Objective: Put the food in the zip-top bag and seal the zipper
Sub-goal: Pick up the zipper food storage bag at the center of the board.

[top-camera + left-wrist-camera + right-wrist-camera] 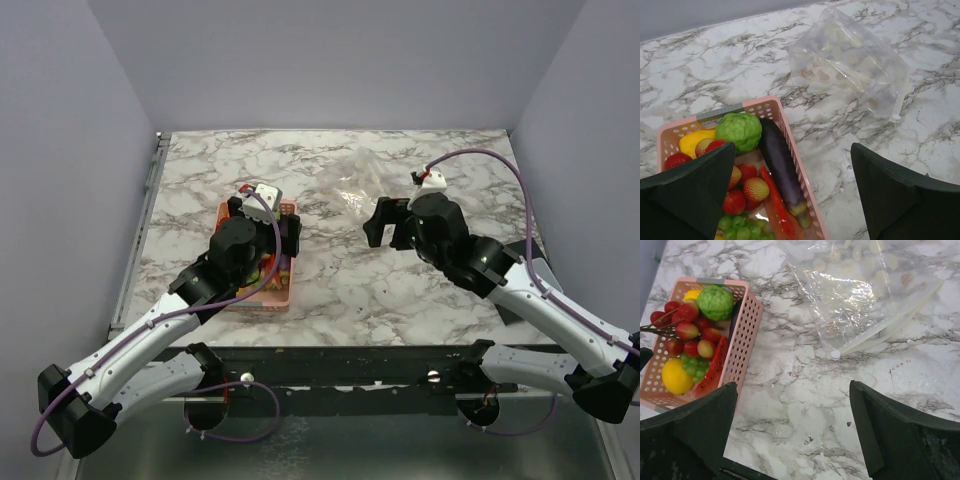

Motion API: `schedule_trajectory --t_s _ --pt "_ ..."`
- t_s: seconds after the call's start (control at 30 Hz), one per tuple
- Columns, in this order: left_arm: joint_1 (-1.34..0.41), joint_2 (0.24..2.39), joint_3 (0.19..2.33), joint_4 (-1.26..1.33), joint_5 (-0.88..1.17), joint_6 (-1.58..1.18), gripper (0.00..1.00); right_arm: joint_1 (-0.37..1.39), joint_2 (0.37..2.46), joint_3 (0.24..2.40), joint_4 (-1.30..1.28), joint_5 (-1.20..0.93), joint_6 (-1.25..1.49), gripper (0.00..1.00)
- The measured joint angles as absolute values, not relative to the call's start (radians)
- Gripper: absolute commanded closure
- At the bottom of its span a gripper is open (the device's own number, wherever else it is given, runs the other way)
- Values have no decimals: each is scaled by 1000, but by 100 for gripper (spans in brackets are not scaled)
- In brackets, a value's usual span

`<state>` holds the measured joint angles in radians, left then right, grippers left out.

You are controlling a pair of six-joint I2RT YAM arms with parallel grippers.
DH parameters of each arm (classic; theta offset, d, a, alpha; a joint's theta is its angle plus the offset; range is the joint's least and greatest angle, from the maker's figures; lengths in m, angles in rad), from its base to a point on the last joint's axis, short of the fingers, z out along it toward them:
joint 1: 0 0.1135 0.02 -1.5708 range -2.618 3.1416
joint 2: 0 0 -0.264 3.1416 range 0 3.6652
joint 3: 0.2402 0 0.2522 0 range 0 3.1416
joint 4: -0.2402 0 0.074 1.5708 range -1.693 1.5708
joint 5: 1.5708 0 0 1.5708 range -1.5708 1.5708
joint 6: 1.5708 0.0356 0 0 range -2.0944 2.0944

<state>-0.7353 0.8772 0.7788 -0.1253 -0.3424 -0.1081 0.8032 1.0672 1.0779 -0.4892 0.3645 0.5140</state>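
The food lies in a pink slotted basket [284, 296]: a round green cabbage [739, 131], a dark purple eggplant [780, 165], red berries [755, 189] and a yellow lemon [676, 376]. My left gripper [792, 150] hovers open over the basket's right rim [799, 176], holding nothing. The clear zip-top bag [350, 185] lies flat on the marble beyond the basket, to its right, also seen from the left wrist [850, 60]. Its zipper [890, 322] runs along the near edge and ends in a small white tab [835, 354]. My right gripper [792, 387] hangs open above bare marble just short of the bag.
Green grapes [737, 230] and a red chili [776, 200] also sit in the basket. The marble table [400, 300] is walled at the back and on both sides. A metal rail [135, 240] runs along its left edge.
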Motion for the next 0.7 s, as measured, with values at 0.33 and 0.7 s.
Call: schedule_trajectory --t_s 0.33,0.7 --pt "-735 894 818 -174 -356 -119 1 803 1058 1059 -538 433 541 0" --pt "-735 918 881 -266 -378 -192 1 796 1073 1039 -582 432 543 1"
